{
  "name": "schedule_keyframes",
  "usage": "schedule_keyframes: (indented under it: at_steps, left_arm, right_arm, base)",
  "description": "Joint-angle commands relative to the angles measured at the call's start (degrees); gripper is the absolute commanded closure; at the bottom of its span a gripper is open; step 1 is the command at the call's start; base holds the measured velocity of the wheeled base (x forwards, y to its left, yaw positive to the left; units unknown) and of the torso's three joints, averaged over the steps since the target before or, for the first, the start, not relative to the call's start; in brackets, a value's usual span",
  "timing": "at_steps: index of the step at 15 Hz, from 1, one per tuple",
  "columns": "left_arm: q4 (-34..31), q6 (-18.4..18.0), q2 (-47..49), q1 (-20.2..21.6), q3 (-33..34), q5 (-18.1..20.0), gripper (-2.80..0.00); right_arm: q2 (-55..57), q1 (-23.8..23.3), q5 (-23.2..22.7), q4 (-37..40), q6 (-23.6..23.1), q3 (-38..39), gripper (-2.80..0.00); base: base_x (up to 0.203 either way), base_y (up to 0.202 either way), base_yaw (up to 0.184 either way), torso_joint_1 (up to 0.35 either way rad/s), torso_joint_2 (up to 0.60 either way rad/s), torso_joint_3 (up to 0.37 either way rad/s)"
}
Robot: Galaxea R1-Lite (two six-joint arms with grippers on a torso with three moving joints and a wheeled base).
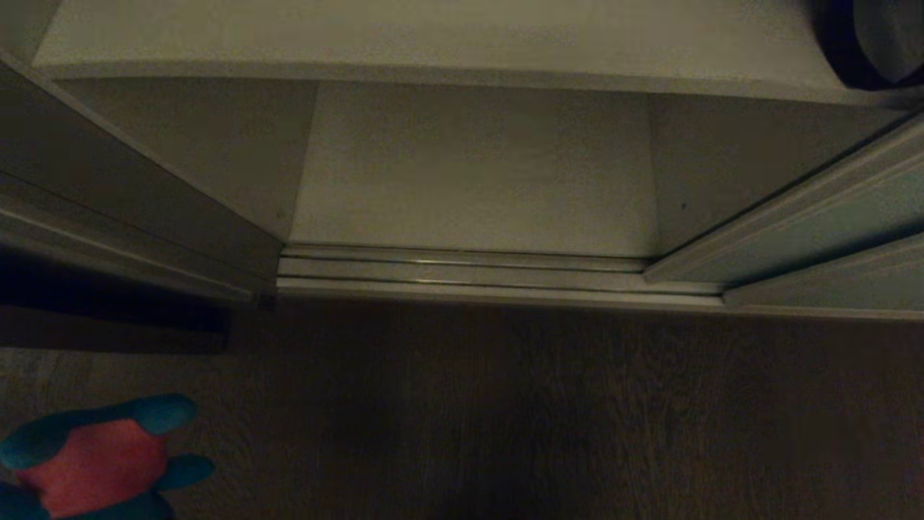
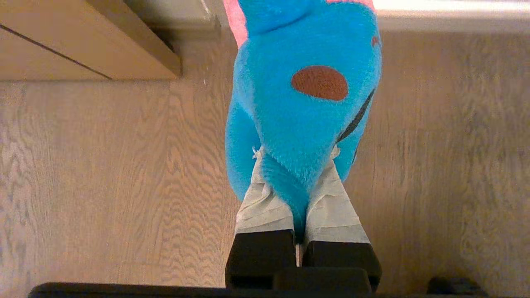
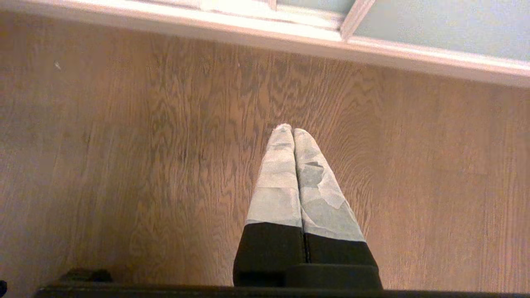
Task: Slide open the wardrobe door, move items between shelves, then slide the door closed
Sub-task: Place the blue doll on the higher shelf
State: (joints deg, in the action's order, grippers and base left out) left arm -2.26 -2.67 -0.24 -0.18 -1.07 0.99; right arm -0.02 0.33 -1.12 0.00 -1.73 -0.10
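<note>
Plush fills the left wrist view: a blue, fuzzy toy with a pink top and a brown oval patch hangs from the left tool, whose tape-wrapped fingers are pinched tight on a narrow blue limb. Gripping that thin part lets the soft body dangle free above the brown wood-grain floor, probably so it can be carried to another board without snagging. In the head view the same toy shows at the lower left corner, low beside the wardrobe.

Ahead, the wardrobe stands open. The pale grey-green sliding door with its slim light frame is pushed to the right along the metal floor tracks. Inside, the smooth white lower board holds nothing visible, and the visible front of the white shelf above it shows only a dark rounded object at its right end, too cut off to identify.

The right tool points at bare floor near the tracks, its taped fingers pressed together on nothing, apparently idle.
</note>
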Motion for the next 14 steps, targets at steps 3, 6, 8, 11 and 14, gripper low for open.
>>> schedule_keyframes:
  at_steps: [3, 6, 8, 11, 14]
  left_arm:
    - [-0.05, 0.03, 0.24, 0.01, -0.07, -0.06, 0.00]
    - [-0.12, -0.05, 0.25, 0.01, 0.02, -0.11, 0.00]
    - [-0.12, -0.14, 0.30, 0.01, -0.07, -0.11, 0.00]
    - [-0.12, -0.14, 0.33, 0.01, 0.02, -0.02, 0.00]
    - [-0.03, 0.03, 0.24, 0.01, 0.02, -0.02, 0.00]
  right_arm:
    - [-0.15, 0.02, -0.09, 0.00, -0.03, 0.01, 0.00]
    - [-0.15, 0.02, -0.02, 0.00, -0.03, 0.01, 0.00]
    - [-0.15, 0.02, -0.03, 0.00, -0.03, 0.01, 0.00]
    - [-0.15, 0.02, -0.09, 0.00, -0.03, 0.01, 0.00]
    - [-0.15, 0.02, -0.02, 0.00, -0.03, 0.01, 0.00]
  base:
    - [0.000, 0.000, 0.000, 0.001, 0.00, 0.198]
    - [0.000, 0.000, 0.000, 0.001, 0.01, 0.205]
    - [0.000, 0.000, 0.000, 0.002, 0.00, 0.202]
    - [0.000, 0.000, 0.000, 0.001, 0.00, 0.202]
    - [0.000, 0.000, 0.000, 0.001, 0.00, 0.204]
